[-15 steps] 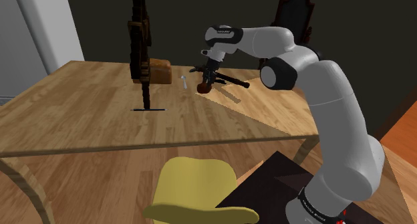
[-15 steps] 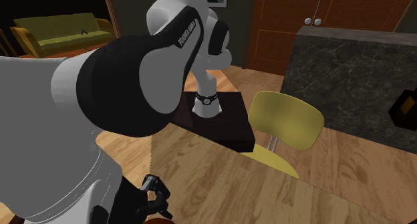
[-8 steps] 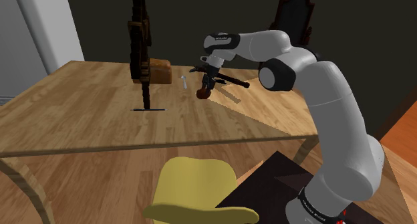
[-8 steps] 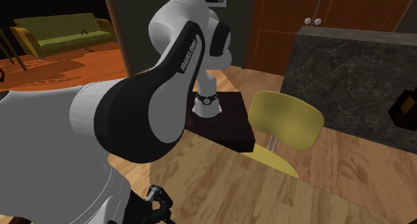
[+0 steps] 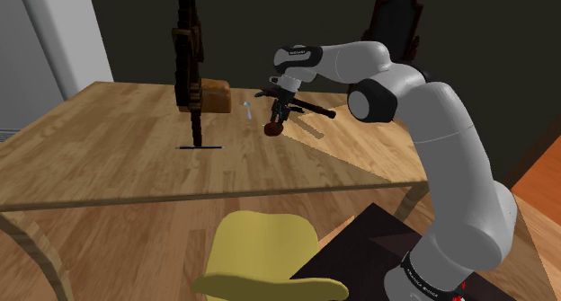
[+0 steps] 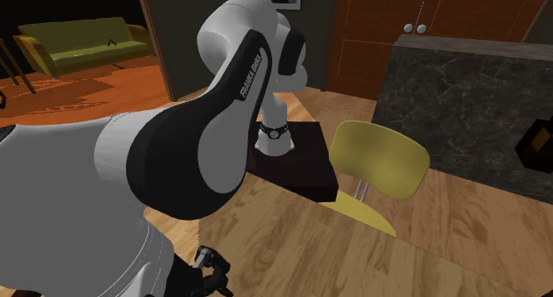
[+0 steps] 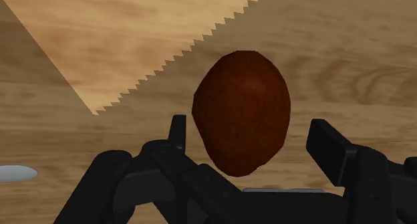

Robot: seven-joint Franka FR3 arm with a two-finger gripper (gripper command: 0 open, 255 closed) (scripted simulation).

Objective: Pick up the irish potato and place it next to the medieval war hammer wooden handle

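The reddish-brown potato [image 5: 274, 128] lies low on the wooden table [image 5: 108, 155], just under my gripper [image 5: 278, 119]. In the wrist view the potato [image 7: 242, 112] sits between the black fingers of the gripper [image 7: 252, 134], which stand wide apart. The left finger is close against it and a gap shows before the right finger [image 7: 329, 144], so the gripper is open. The dark war hammer [image 5: 188, 70] lies flat on the table, just behind the potato. In the second exterior view the gripper [image 6: 211, 277] shows under the arm.
A brown loaf-like block [image 5: 216, 95] sits behind a tall upright object. A small white object [image 5: 249, 105] lies between it and the potato. A yellow chair [image 5: 261, 254] stands at the table's near edge, beside the dark stand [image 6: 297, 162].
The potato has come down a little beneath the gripper toward the table. The wrist has shifted slightly to the shoulder view's left and lower.
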